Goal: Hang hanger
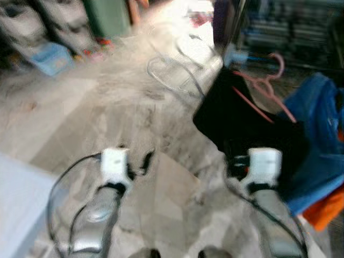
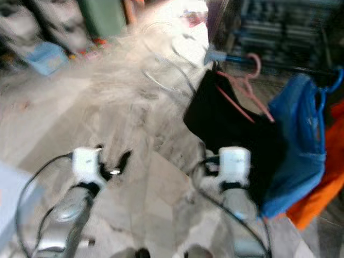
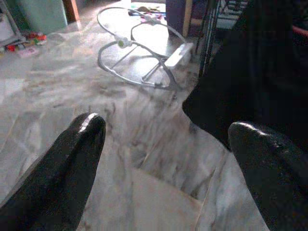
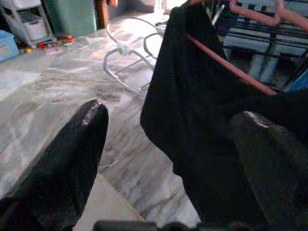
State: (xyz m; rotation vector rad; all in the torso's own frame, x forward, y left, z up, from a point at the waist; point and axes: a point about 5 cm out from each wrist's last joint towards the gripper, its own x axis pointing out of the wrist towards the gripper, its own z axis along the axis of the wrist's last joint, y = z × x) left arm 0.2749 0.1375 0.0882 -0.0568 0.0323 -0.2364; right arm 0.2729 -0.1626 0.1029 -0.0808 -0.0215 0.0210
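The step in hand looks like the approach: both grippers are empty, the left gripper [image 3: 163, 144] with fingers spread over bare floor [image 1: 107, 107], the right gripper [image 4: 168, 154] spread just before the black garment [image 4: 202, 106] on the pink hanger [image 1: 263, 86], which already hangs at the rack [image 2: 290, 37]. Next the right gripper likely needs to reach up to the hanger's bar and close on it. I count one pink hanger, one black garment, one blue [image 1: 317, 140], one orange [image 1: 325, 209], and one wire frame [image 3: 139, 62] on the floor.

Head stereo pair: looks forward and down, blurred, at the floor [image 1: 107, 102]. Wrist cameras: each looks along its fingers; both share the black garment [image 4: 192, 125] and wire frame [image 3: 139, 62].
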